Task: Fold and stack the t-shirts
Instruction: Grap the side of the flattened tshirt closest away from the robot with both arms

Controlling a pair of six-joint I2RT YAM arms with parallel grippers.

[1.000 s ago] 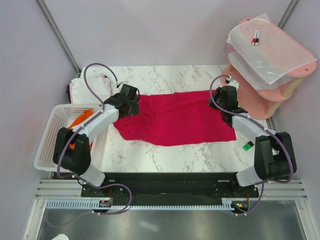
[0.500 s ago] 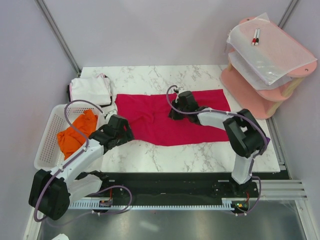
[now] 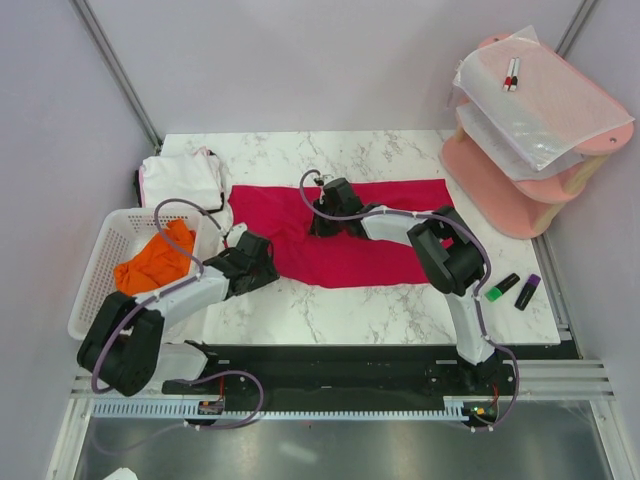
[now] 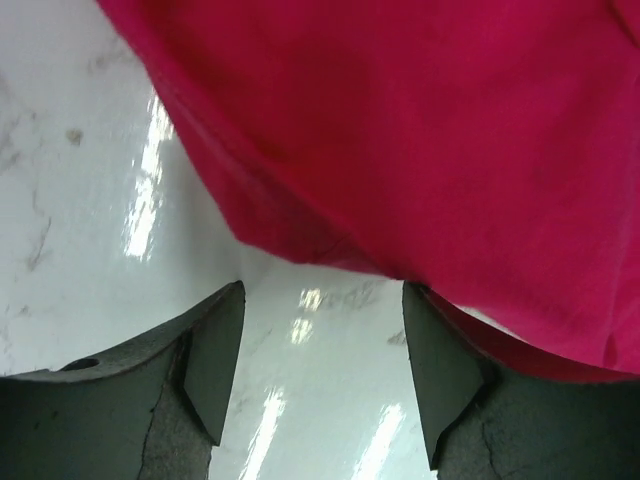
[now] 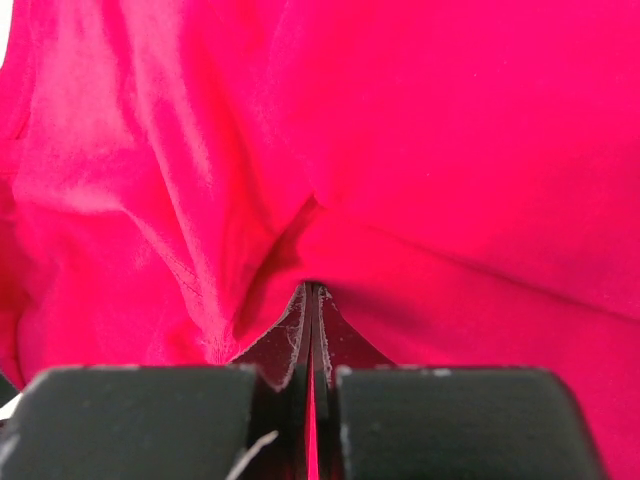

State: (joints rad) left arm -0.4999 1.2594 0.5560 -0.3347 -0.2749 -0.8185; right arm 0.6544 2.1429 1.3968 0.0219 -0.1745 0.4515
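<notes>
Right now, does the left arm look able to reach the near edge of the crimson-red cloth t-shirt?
Probably yes: the open left gripper is right at the hem of the crimson-red cloth t-shirt, nothing but marble table in between.

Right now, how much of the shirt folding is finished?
Little. The white t-shirt sits bundled at far left, possibly folded. The red t-shirt lies spread out, the right hand pinching a fold of it, the left hand open at its near edge. The orange t-shirt waits crumpled in the basket.

1 high camera looks down; 2 close wrist cameras share the crimson t-shirt (image 3: 350, 262).
</notes>
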